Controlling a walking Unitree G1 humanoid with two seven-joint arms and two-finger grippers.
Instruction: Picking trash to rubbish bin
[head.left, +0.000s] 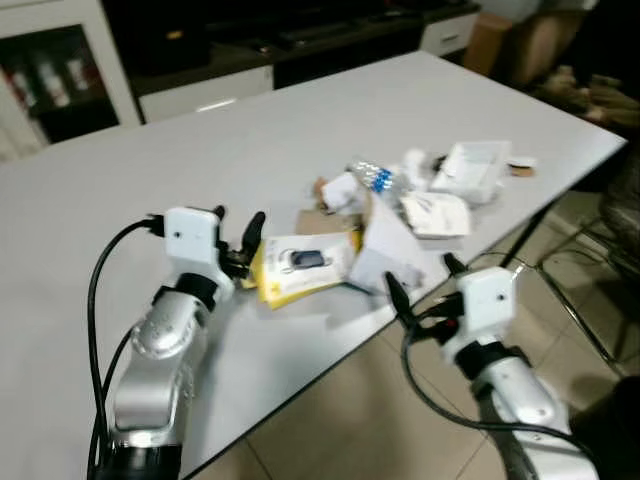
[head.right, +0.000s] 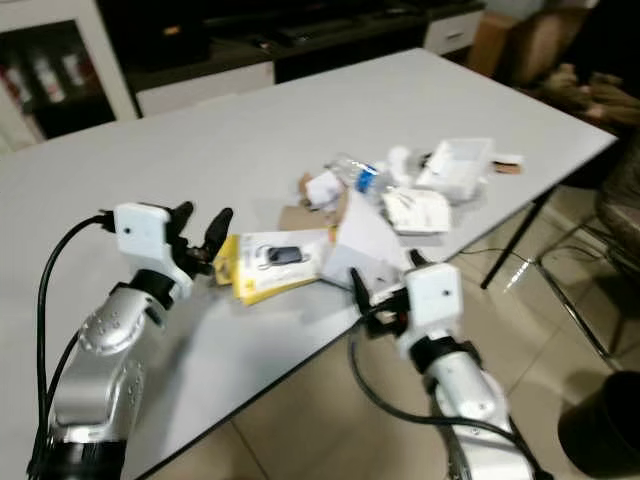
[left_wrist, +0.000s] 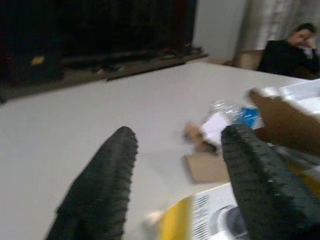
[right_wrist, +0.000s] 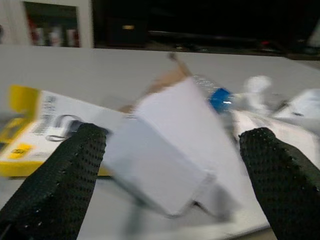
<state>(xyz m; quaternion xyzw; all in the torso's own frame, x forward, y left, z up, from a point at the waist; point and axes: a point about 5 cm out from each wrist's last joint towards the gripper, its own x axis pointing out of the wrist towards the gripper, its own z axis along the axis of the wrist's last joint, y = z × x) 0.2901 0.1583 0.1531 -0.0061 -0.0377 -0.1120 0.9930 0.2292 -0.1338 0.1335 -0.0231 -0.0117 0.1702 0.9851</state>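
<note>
Trash (head.left: 400, 215): heaped near the desk (head.left: 150, 180) edge.
Left pincer (head.left: 240, 235): spread, beside yellow package (head.left: 300, 265).
Right pincer (head.left: 420, 285): spread, facing white box (right_wrist: 170, 155).

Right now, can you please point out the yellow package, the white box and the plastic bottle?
yellow package (head.left: 300, 265): left eye view, on its white printed front.
white box (right_wrist: 165, 145): right wrist view, on its broad white side.
plastic bottle (head.left: 379, 179): left eye view, on its blue label.
</note>
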